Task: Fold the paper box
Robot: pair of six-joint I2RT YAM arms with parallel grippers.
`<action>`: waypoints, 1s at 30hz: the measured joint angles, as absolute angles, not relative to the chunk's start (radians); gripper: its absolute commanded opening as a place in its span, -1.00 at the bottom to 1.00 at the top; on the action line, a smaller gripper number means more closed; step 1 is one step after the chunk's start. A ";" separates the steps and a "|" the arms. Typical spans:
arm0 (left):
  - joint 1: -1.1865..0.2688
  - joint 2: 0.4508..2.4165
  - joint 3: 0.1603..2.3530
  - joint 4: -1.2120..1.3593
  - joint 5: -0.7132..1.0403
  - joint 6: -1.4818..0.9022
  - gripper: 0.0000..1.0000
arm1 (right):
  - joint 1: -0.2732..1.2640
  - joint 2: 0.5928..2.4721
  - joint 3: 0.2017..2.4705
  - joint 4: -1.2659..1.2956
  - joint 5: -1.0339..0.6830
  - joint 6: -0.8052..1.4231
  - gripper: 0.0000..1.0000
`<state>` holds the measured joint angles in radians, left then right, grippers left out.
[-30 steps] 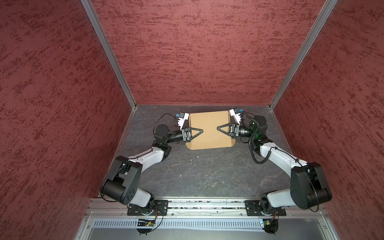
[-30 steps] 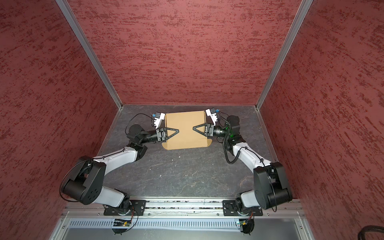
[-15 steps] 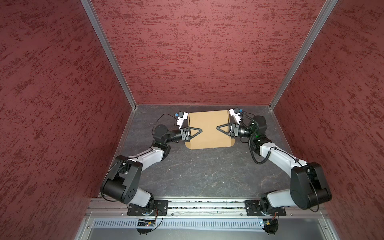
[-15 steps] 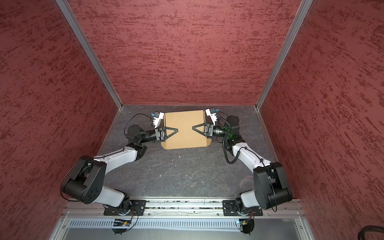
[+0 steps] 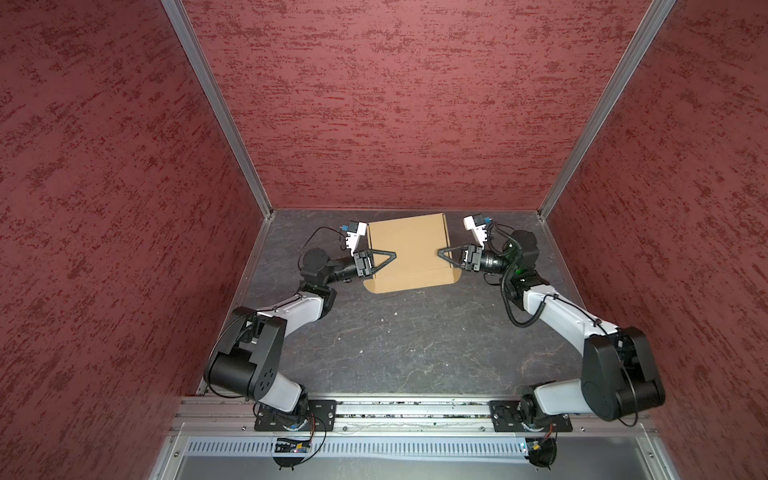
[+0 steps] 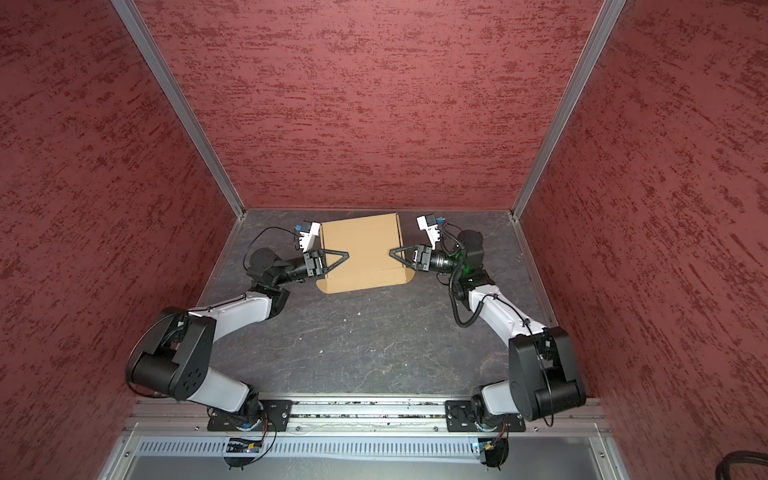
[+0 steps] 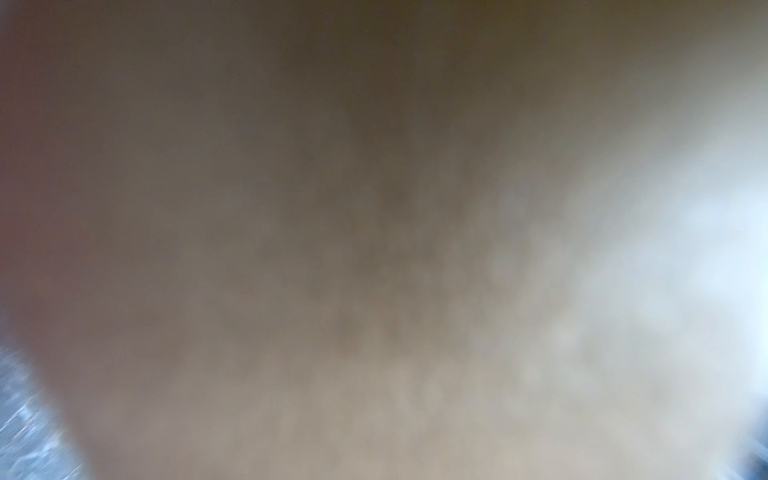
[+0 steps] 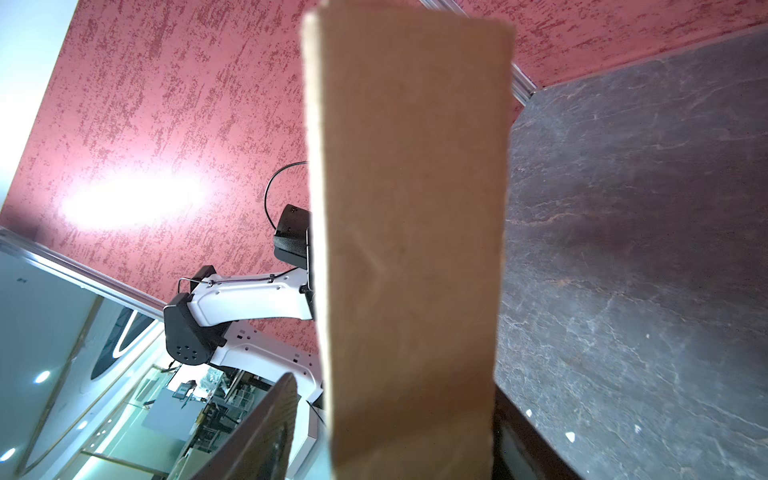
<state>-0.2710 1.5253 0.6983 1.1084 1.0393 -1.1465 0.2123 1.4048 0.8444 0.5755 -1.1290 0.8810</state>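
Top views: the paper box is held up in the air, well above the dark surface, near the red back wall, between the two claws.
Box shape: plain brown cardboard with a broad panel facing up. A narrow strip runs along its near edge, and a rounded tab juts out at each near corner.
Left claw: the left claw reaches in from the box's left side. One finger lies over the top panel and the other is hidden, but the claw most likely clamps the cardboard.
Right claw: the right claw has its tip at the box's right edge.
Right wrist view: the box's side wall stands between the two dark fingers. A gap shows between that finger and the cardboard, so the jaws are parted around the wall and not pinching it.
Left arm: the left arm shows beyond the box in the right wrist view.
Left wrist view: a brown blur fills it, with nothing sharp enough to name.
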 measured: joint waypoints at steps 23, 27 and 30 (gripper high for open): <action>-0.169 1.613 0.899 0.538 1.104 -1.421 -0.39 | 0.159 1.335 1.093 -0.077 -0.859 0.098 0.25; -0.160 1.612 0.908 0.384 1.103 -1.475 -0.39 | 0.158 1.361 1.112 -0.099 -0.848 0.027 0.23; -0.156 1.609 0.901 0.322 1.101 -1.538 -0.39 | 0.154 1.378 1.115 -0.102 -0.846 -0.012 0.20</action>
<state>-0.1558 1.6093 0.9012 0.3222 1.1007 -1.5379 0.1539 1.3777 1.1152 -0.1024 -0.8459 -0.0120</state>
